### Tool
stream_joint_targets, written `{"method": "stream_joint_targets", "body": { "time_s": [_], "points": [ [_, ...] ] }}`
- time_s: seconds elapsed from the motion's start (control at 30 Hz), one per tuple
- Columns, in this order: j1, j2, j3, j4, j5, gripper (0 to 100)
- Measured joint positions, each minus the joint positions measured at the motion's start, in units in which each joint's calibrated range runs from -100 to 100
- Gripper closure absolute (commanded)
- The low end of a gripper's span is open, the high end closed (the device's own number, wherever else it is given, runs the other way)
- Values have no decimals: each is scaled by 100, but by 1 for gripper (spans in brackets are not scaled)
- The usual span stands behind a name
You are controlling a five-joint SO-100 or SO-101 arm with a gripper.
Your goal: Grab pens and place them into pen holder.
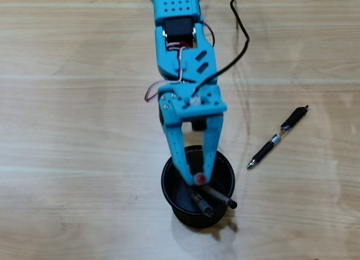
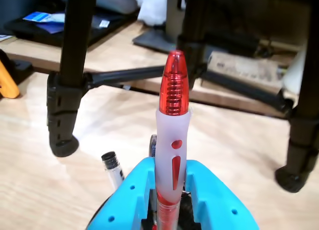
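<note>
Red-and-white pen (image 2: 172,140) stands upright, clamped between the fingers of the blue gripper (image 1: 197,178) directly over the black pen holder (image 1: 169,184), where two pens already lean, while the black-and-silver pen (image 1: 278,137) lies well apart on the table.

Seen from above, the blue arm (image 1: 183,57) reaches down from the top edge of the wooden tabletop (image 1: 67,158) to the black pen holder (image 1: 197,187), which stands near the bottom edge. The jaws (image 1: 197,178) close on a red-tipped pen (image 1: 198,178) standing upright over the cup's opening. Two dark pens (image 1: 211,201) lean inside, their ends past the rim. A black-and-silver pen (image 1: 278,137) lies slantwise on the tabletop, well apart to the right. A black cable (image 1: 243,29) trails from the top edge.
</note>
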Motion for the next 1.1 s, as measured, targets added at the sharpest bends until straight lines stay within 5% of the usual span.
{"method": "stream_joint_targets", "body": {
  "time_s": [0.23, 0.67, 0.83, 1.1],
  "points": [
    [-9, 68, 0, 0, -177, 79],
    [-90, -42, 0, 95, -182, 82],
    [-325, -814, 0, 1497, -182, 83],
    [-830, -1976, 0, 4464, -182, 97]
  ]
}}
